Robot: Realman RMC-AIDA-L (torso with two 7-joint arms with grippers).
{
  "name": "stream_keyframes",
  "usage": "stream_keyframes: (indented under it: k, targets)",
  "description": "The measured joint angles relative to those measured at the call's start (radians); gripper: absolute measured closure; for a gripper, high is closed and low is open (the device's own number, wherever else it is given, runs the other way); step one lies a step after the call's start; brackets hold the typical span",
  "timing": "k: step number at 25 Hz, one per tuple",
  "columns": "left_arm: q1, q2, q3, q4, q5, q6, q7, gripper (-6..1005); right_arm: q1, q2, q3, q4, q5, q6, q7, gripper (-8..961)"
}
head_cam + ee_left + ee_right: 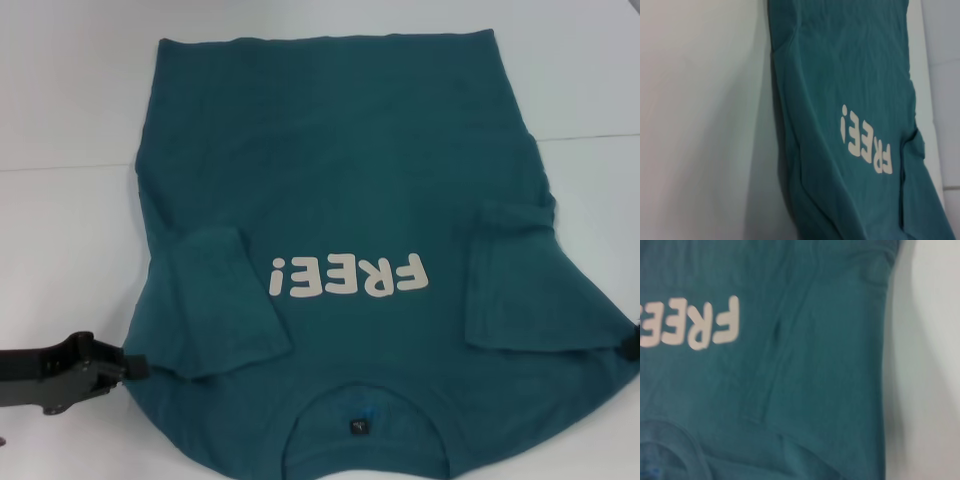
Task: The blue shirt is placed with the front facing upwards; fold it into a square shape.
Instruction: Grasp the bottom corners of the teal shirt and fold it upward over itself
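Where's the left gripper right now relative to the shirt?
In the head view the left gripper sits low on the robot's left, at the blue shirt's near-left edge, gripping the cloth by the folded-in left sleeve, above the white table.

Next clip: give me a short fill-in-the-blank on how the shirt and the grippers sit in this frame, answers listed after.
1. The white lettering on the blue shirt reads ____.
2. Both short sleeves, such as the one at, are folded ____ onto the shirt's body.
3. In the head view, the shirt's collar lies at the edge ____ the robot.
4. The left gripper sits at the shirt's ____ edge, beside the folded sleeve.

Answers: FREE!; inward; nearest; left
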Motion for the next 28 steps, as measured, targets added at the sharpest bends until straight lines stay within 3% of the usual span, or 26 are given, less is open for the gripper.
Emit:
stream_keyframes:
  k: [8,15,28]
  targets:
    - [0.002,-0.001,0.001,0.034,0.071,0.064,-0.003,971,0.007,-0.007,-0.007,-0.004,-0.018,-0.039,0.000,923]
    - [0.055,-0.012,0.009,0.103,0.094,0.160,-0.005,971,0.008,-0.011,-0.022,-0.019,-0.018,-0.128,-0.033,915]
    - [0.155,-0.037,0.007,0.234,0.186,0.332,0.008,971,-0.019,0.010,-0.114,-0.054,-0.018,-0.241,-0.040,902]
